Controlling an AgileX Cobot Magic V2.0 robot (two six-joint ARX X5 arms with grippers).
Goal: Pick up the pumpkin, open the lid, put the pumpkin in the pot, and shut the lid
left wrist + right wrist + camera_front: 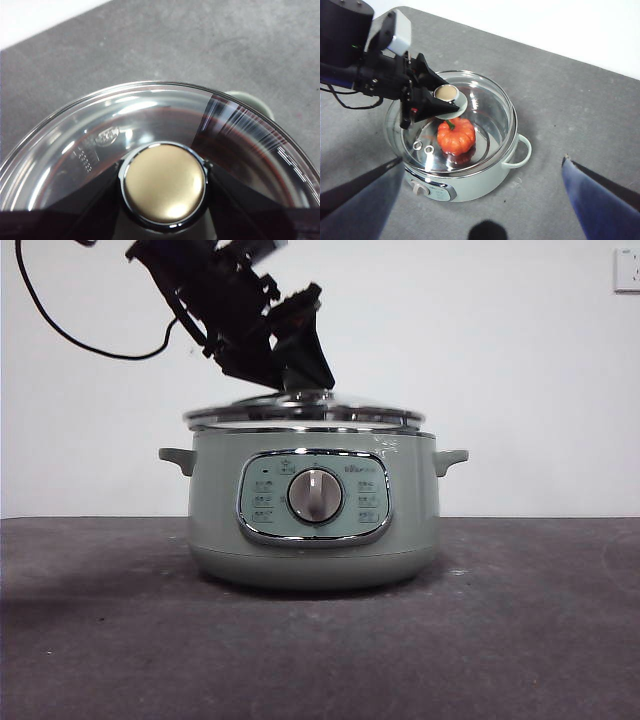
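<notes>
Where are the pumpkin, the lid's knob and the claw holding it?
pumpkin (456, 136): right wrist view, on its orange body inside the pot.
knob (164, 183): left wrist view, on its round top.
left claw (440, 99): right wrist view, at its black tips by the knob.

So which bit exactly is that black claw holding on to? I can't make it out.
Find the big pale green pot in the middle of the grey table. A clear glass lid with a chrome rim sits on it, the orange pumpkin showing through. At the lid's centre, between the left gripper's black jaws, is the knob: the only round, raised, opaque cap on the glass.
</notes>
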